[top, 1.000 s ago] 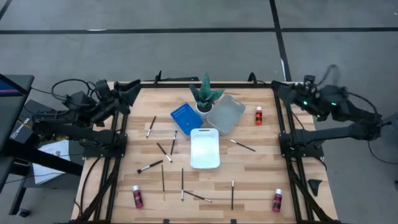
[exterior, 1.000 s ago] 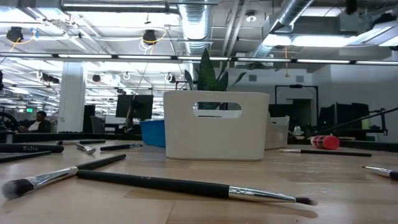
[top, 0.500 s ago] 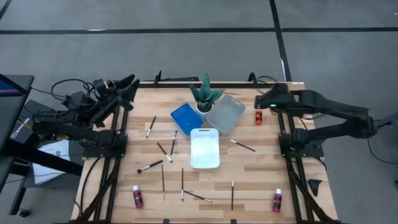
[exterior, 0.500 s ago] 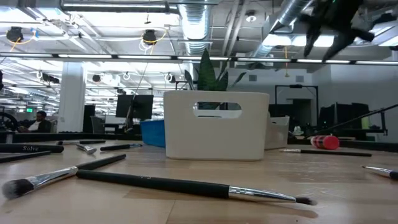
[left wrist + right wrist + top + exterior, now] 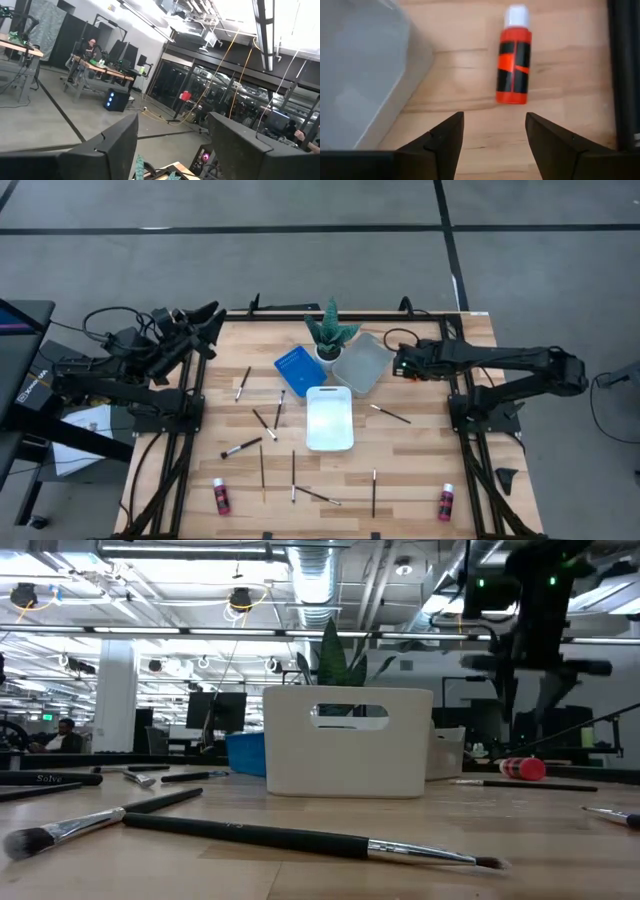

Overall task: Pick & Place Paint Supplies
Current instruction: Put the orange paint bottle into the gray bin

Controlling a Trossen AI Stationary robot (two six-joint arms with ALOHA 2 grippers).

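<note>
Right gripper [image 5: 492,137] moved inboard, above red bottle [image 5: 514,59] | jaws wide, holding nothing | left parked

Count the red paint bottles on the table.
3. One bottle lies at the near left corner, one at the near right corner, and one lies by the grey tray, under the right end effector, which hides it from above.

Grey concrete floor [image 5: 300,270] w/ dark tape lines surrounds the wooden counter [image 5: 420,450]. Open-plan workshop beyond: exposed ducts [image 5: 320,580] & pipes overhead, strip lights [image 5: 180,632], white column [image 5: 115,690], desks w/ monitors [image 5: 222,710]. A person [image 5: 62,735] sits at far left.
</note>
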